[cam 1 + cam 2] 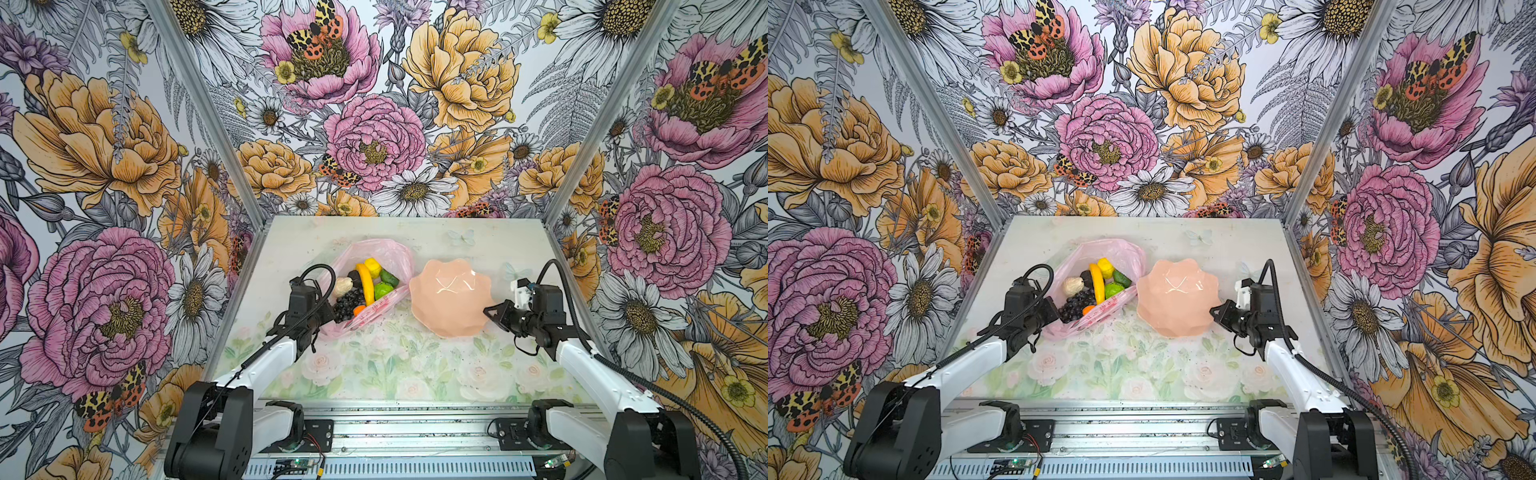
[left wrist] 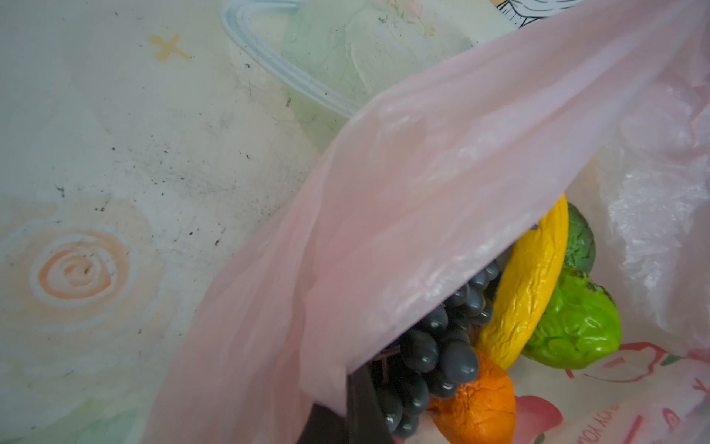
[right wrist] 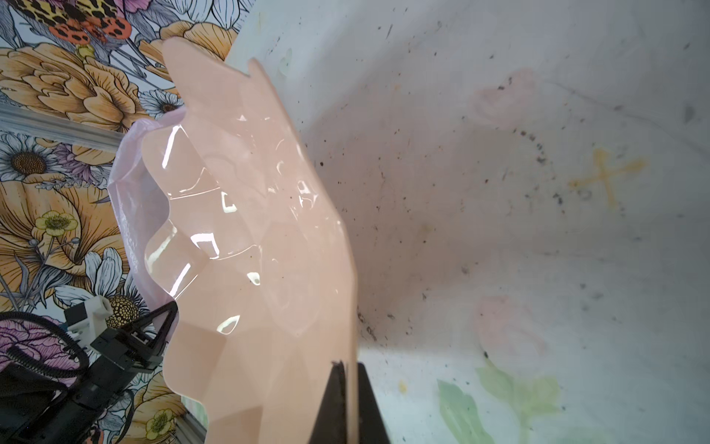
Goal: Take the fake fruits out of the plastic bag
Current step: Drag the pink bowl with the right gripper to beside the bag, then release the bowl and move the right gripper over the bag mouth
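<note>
While the fake fruits (image 1: pixel 365 286) all lie inside the plastic bag (image 1: pixel 390 253), we note the bag's mouth gapes upward in both top views. The banana (image 1: pixel 366 282), lemon (image 1: pixel 372 267), green fruits (image 1: pixel 384 289), grape bunch (image 1: pixel 349 305) and orange (image 1: pixel 359 310) are packed together, touching. The bag rests on the table (image 1: pixel 374 365), left of centre, just beside the bowl (image 1: pixel 453 299); we cannot tell whether they touch. The left gripper (image 1: pixel 327 313) is clenched on the bag's near-left rim, with pink film pinched in it. The right gripper (image 3: pixel 347 369) is clamped on the bowl's right rim, one finger on either side of the wall.
</note>
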### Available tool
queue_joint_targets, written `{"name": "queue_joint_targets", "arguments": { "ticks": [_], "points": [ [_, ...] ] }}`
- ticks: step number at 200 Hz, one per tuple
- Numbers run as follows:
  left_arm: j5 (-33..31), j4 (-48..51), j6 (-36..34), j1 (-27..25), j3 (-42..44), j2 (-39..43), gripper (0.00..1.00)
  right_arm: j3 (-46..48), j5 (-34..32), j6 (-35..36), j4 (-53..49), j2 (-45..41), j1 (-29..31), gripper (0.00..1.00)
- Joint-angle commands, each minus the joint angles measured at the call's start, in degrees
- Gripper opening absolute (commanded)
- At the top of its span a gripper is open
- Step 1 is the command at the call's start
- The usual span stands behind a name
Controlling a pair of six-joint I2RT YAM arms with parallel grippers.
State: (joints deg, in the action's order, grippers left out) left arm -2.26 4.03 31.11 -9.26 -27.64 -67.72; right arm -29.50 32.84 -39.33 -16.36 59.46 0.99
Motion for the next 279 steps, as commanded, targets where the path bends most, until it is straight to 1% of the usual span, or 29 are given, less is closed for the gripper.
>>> {"name": "queue_joint_targets", "arguments": {
  "ticks": [1, 20, 70, 136, 175, 192, 212, 234, 241, 247, 258, 269, 279],
  "points": [
    [-1.9, -1.1, -1.3, -0.6, -0.3, 0.3, 0.00, 0.7, 0.0, 0.5, -2.5, -2.2, 3.0, 0.00],
    [-1.9, -1.2, -1.3, -0.5, -0.3, 0.1, 0.00, 1.5, -0.6, 0.4, -3.4, -2.3, 5.7, 0.00],
    [-2.2, -1.4, -1.3, -0.6, -0.3, -0.1, 0.00, 2.9, -4.9, 0.1, -3.5, -1.5, 13.8, 0.00],
    [-2.2, -1.3, -1.3, -0.8, -0.4, 0.0, 0.00, 2.6, -6.3, 2.3, -3.4, 2.7, 15.8, 0.00],
    [-2.2, -1.4, -1.3, -1.0, -0.4, -0.1, 0.00, 2.4, -7.3, 2.5, -3.6, 2.8, 15.9, 0.00],
    [-2.2, -1.4, -1.4, -1.1, -0.4, -0.1, 0.00, 2.0, -7.8, 2.6, -3.8, 2.9, 15.8, 0.08],
    [-2.3, -1.4, -1.4, -1.1, -0.4, 0.0, 0.00, 1.4, -8.4, 2.7, -4.2, 2.7, 15.8, 0.14],
    [-2.5, -1.2, -1.4, -1.1, -0.4, 0.4, 0.00, 0.5, -9.1, 3.1, -5.3, 2.3, 15.8, 0.23],
    [-2.5, -1.2, -1.4, -1.2, -0.4, 0.4, 0.00, 0.1, -9.9, 3.2, -6.2, 2.0, 15.8, 0.30],
    [-2.4, -1.3, -1.5, -1.2, -0.3, 0.4, 0.00, -0.4, -11.5, 3.1, -7.2, 1.3, 15.8, 0.38],
    [-2.4, -1.2, -1.4, -1.3, -0.3, 0.4, 0.00, -0.9, -14.6, 2.9, -8.5, -0.6, 15.8, 0.50],
    [-2.4, -1.3, -1.6, -1.5, -0.4, 0.5, 0.00, -1.8, -17.5, 2.7, -9.5, -2.5, 15.8, 0.57],
    [-2.4, -1.4, -1.6, -1.6, -0.4, 0.4, 0.00, -2.8, -19.1, 2.8, -10.3, -3.6, 15.8, 0.61]
  ]
}}
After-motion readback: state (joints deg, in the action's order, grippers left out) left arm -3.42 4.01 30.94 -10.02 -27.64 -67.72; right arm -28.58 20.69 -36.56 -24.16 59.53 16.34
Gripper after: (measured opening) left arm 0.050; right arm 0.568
